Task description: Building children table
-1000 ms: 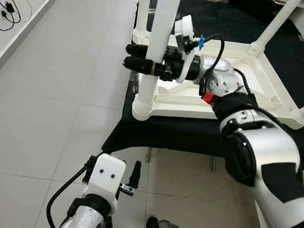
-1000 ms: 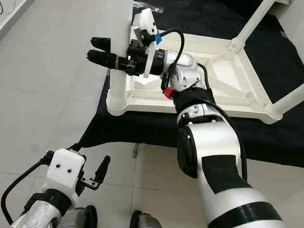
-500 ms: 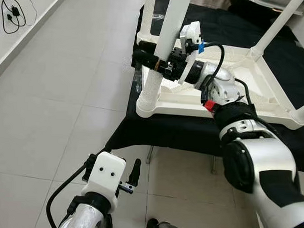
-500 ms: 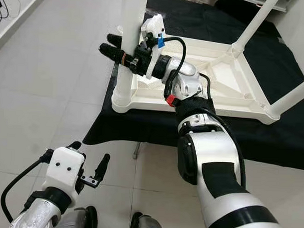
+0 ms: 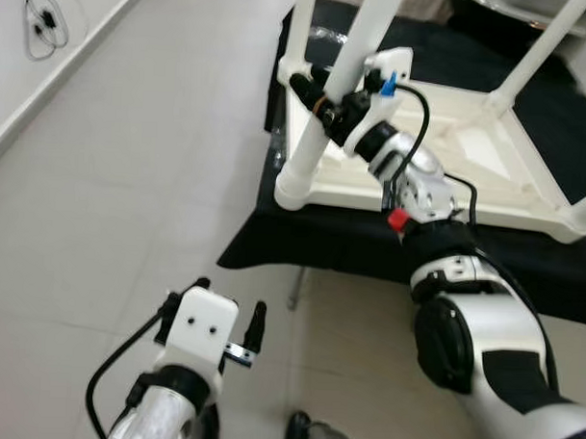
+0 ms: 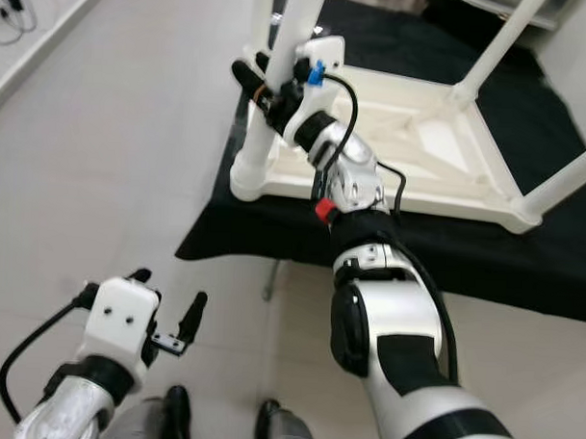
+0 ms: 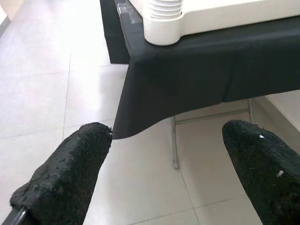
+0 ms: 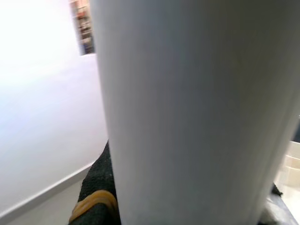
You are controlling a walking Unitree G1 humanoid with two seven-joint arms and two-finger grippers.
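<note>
Tilted further, white table leg [image 5: 331, 105] in right tool [image 5: 312, 93].

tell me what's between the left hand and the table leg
In the left eye view, bare floor and the black cloth's hanging edge separate the left hand from the leg.
</note>
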